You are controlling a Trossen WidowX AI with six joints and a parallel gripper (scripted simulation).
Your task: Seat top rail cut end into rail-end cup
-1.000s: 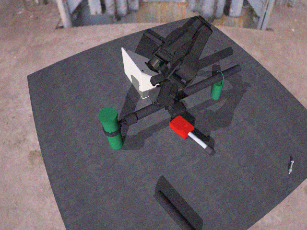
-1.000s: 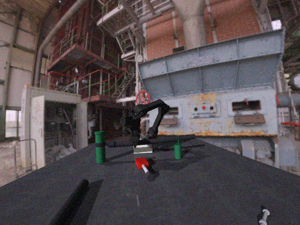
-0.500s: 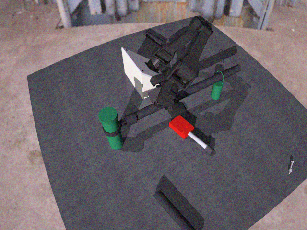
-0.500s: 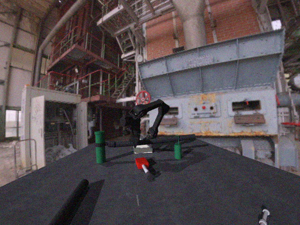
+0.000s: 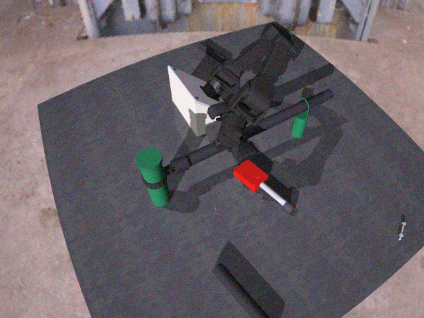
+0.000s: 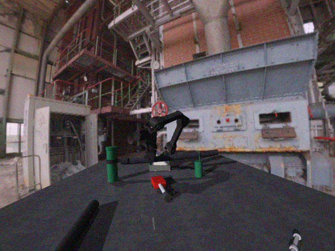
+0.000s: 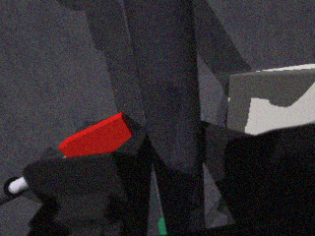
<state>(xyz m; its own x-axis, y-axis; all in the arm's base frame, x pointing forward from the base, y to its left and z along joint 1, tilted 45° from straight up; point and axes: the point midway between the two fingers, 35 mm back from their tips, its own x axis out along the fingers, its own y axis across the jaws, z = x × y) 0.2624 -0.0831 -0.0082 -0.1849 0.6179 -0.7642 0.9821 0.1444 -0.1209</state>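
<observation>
The dark top rail (image 5: 284, 116) (image 6: 189, 154) runs level above the table, through the thin green loop cap on the small green post (image 5: 299, 126) (image 6: 198, 168). Its other end meets the dark rail-end cup (image 5: 175, 165) beside the big green post (image 5: 150, 165) (image 6: 111, 172). How deep it sits I cannot tell. The dark brace band (image 5: 154, 185) (image 6: 111, 161) rings the post a little above its middle. My gripper (image 5: 236, 138) (image 6: 152, 159) (image 7: 169, 125) is shut on the rail near its middle; the wrist view shows the rail (image 7: 162, 98) as a dark bar between the fingers.
A red-headed hammer (image 5: 250, 174) (image 6: 157, 181) (image 7: 95, 138) with a white handle lies just in front of the rail. A white wedge block (image 5: 186, 95) (image 6: 159, 165) (image 7: 281, 108) stands behind it. A dark tube (image 5: 246, 280) (image 6: 81, 224) lies near the front edge; a bolt (image 5: 401, 230) (image 6: 294, 240) lies at the right.
</observation>
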